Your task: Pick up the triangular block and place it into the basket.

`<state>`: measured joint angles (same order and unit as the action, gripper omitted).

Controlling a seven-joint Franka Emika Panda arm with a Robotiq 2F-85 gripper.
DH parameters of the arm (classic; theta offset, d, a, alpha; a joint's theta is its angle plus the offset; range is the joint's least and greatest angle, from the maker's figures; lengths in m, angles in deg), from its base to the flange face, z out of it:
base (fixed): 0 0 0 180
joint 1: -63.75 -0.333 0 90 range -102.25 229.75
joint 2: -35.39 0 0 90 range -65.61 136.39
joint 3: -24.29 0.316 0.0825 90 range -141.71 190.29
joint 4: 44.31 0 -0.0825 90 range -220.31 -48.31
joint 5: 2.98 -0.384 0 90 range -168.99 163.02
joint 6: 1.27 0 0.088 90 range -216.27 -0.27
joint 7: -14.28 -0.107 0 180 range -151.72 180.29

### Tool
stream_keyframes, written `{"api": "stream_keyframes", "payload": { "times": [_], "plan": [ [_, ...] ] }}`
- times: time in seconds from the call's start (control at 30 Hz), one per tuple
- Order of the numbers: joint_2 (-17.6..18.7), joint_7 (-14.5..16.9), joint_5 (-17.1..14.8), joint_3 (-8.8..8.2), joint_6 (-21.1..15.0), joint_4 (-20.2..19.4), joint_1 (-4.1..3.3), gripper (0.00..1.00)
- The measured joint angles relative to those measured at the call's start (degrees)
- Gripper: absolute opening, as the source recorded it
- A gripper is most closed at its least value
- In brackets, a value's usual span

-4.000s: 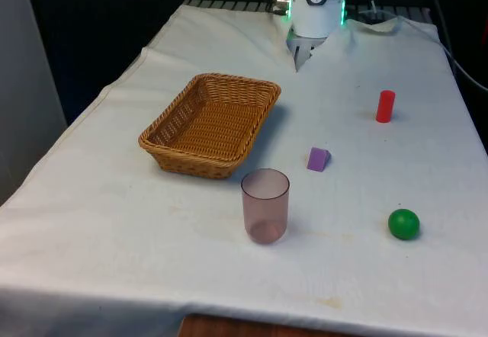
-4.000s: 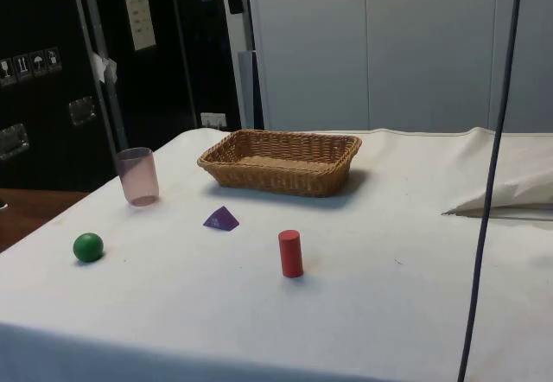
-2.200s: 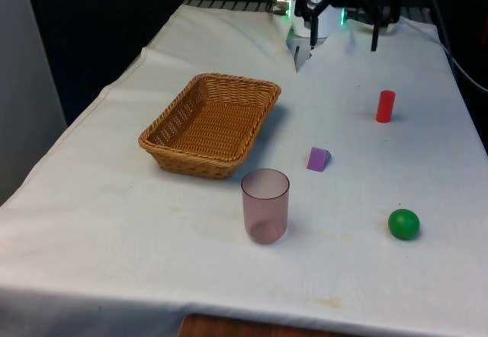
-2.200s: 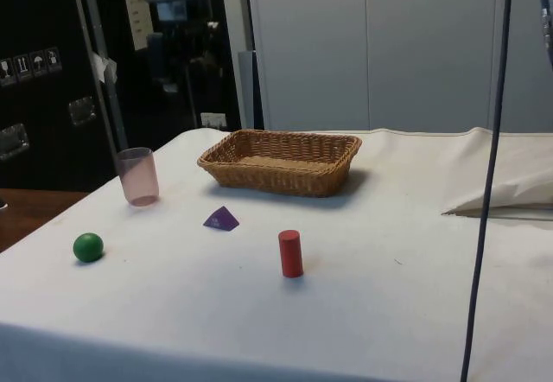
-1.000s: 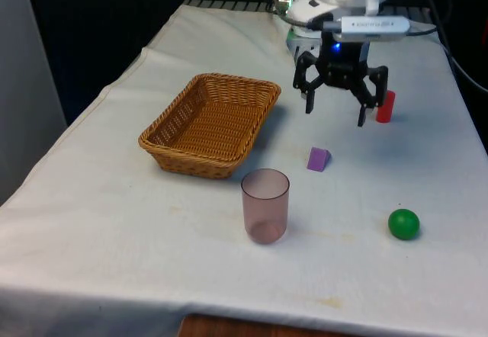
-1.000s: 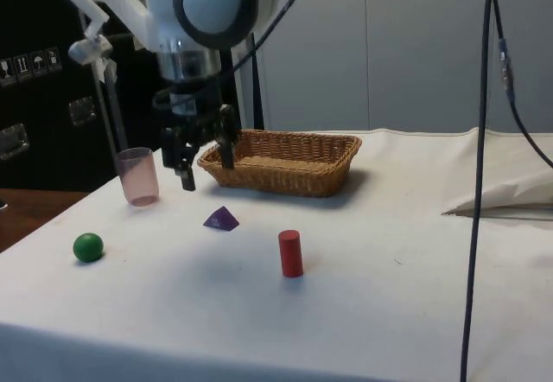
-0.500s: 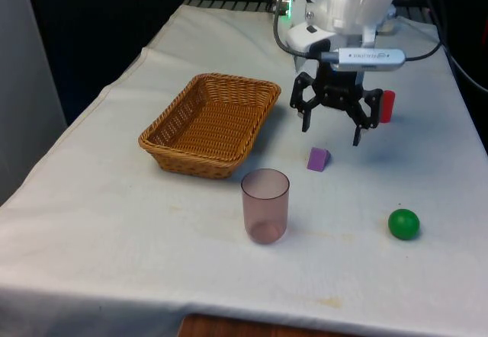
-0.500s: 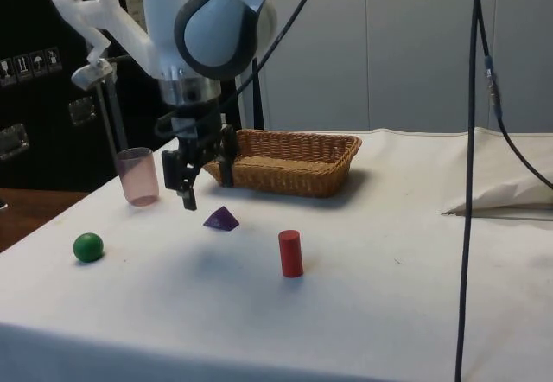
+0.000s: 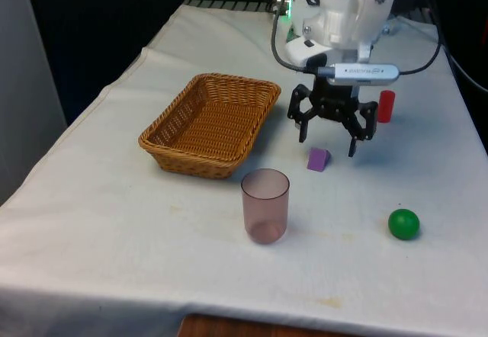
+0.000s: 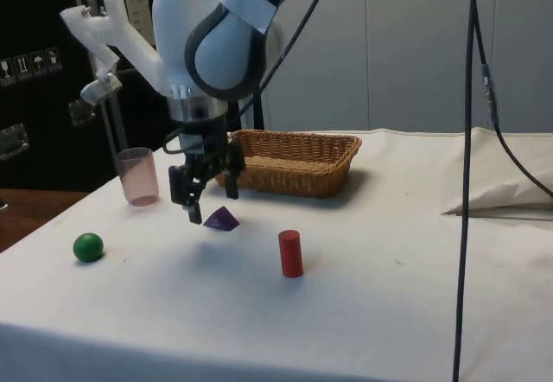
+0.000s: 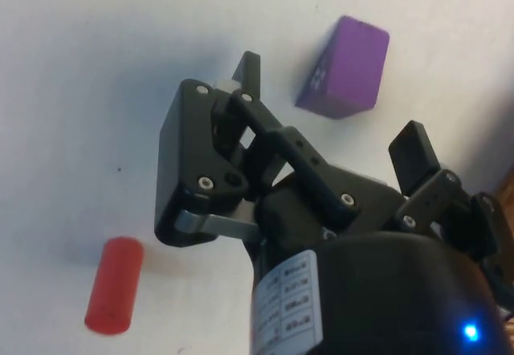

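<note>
While its fingers stand spread, the black two-finger tool (image 9: 330, 136) hovers just above the small purple triangular block (image 9: 318, 158) on the white-clothed worktop (image 9: 114, 223), near the woven wicker basket (image 9: 210, 123); a clean grasp needs centring over the block's flat sides before descending.

Spread end effector (image 11: 329, 110) above purple block (image 11: 344, 67)

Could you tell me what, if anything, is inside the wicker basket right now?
The wicker basket holds nothing visible: its woven floor shows bare in the front view. In the side view its near wall hides part of the floor.
</note>
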<state>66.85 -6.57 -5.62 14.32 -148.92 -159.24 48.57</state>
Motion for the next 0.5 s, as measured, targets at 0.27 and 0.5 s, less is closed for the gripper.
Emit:
{"api": "stream_keyframes", "payload": {
  "times": [0.27,0.5],
  "plan": [
    [1.0,0.0,0.0,-0.11,-2.4,-0.1,0.0,0.9],
    [1.2,0.0,0.0,-0.11,-3.2,-0.2,0.0,0.47]
  ]
}}
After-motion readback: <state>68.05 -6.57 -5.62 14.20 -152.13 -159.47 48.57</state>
